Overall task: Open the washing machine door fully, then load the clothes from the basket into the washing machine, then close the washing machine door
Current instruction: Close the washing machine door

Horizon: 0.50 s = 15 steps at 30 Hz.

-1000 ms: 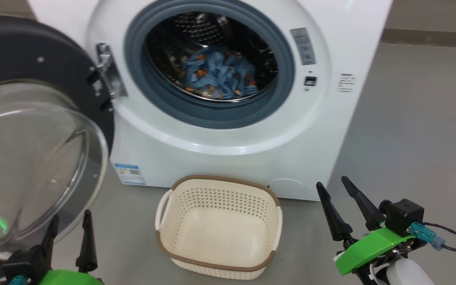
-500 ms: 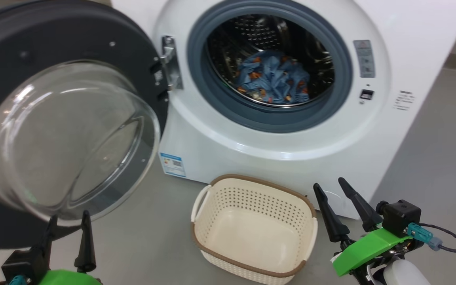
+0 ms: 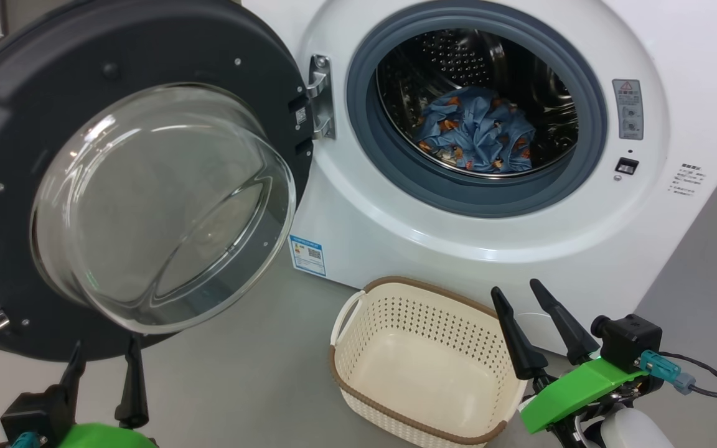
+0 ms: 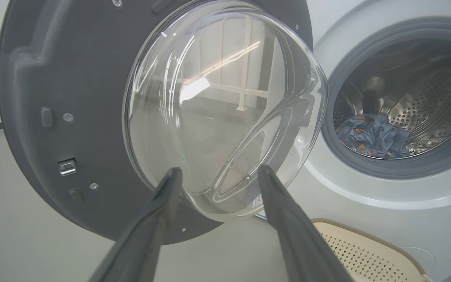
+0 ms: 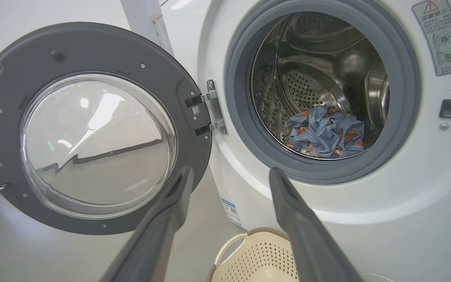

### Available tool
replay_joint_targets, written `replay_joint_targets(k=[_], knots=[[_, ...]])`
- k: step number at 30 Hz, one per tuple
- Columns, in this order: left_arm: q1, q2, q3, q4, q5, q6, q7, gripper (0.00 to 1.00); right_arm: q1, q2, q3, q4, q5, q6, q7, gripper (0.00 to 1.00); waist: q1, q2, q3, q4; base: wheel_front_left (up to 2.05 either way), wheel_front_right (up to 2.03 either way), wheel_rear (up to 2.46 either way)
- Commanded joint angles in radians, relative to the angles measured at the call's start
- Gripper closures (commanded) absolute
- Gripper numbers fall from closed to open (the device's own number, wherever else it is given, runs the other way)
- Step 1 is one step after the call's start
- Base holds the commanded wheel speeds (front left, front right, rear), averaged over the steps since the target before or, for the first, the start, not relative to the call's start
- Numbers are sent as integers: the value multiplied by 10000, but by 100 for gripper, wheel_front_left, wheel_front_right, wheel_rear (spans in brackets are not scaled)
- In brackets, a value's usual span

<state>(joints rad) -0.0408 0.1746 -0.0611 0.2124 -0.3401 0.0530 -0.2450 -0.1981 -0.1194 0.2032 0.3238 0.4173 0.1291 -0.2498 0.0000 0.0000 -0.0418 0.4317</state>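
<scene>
View swung leftward, door shows more fully

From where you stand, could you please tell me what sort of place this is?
Probably a laundry area: a white front-loading washing machine with its round door open, light-blue printed clothes in the drum, and an empty cream laundry basket on a bare grey floor.

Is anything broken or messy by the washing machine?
Nothing stands out. The clothes lie bunched inside the washing machine, the basket stands upright and empty on the floor, and the washing machine door hangs open and looks whole.
</scene>
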Motion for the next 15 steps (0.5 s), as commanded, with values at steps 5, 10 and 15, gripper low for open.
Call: replay_joint_targets(k=[5, 10, 15], knots=[[-376, 254, 304, -182, -80, 87, -14, 0, -57, 31, 221, -257, 28, 16, -120, 0, 0, 0, 32, 116, 0, 0, 0], [-376, 260, 289, -171, -98, 124, -29, 0, -61, 10, 246, -236, 48, 16, -120, 0, 0, 0, 19, 128, 0, 0, 0], [-348, 268, 286, -198, -117, 169, -44, 0, -60, 5, 275, -228, 73, 16, -120, 0, 0, 0, -3, 103, 0, 0, 0]])
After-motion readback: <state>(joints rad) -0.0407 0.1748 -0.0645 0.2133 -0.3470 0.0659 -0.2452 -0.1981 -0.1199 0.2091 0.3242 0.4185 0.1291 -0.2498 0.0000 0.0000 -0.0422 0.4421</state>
